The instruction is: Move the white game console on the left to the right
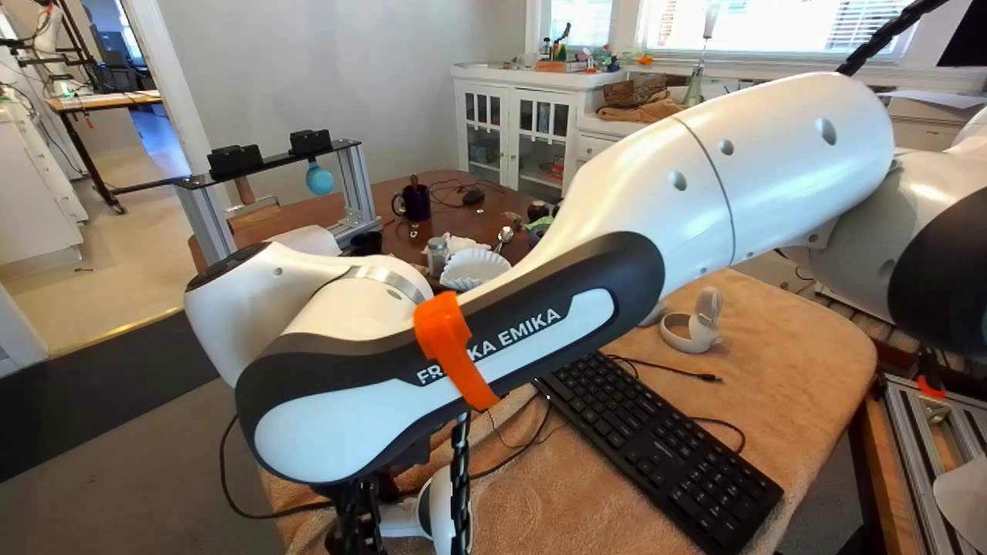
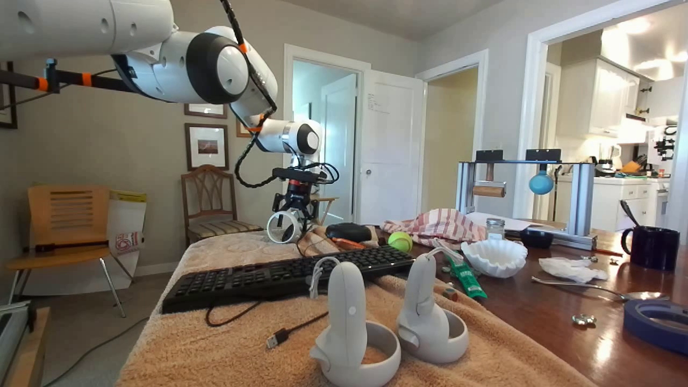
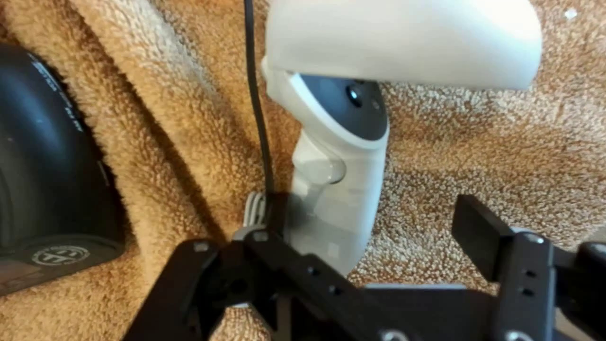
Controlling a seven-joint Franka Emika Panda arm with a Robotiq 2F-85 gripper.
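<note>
Tool (image 3: 374, 213) over towel (image 3: 483, 156), pale walls (image 1: 331, 85)

White VR controller (image 3: 337, 154), dark round face, ring loop upright on edge, handle apparently resting on tan towel (image 3: 492, 142)

White robot arm (image 1: 555, 304): "FR…KA EMIKA", middle letters covered.

the keyboard (image 2: 279, 273) lies on the towel (image 2: 215, 355) between the VR controller (image 3: 348, 121) and two controllers (image 2: 346, 322) (image 2: 430, 330)
</note>
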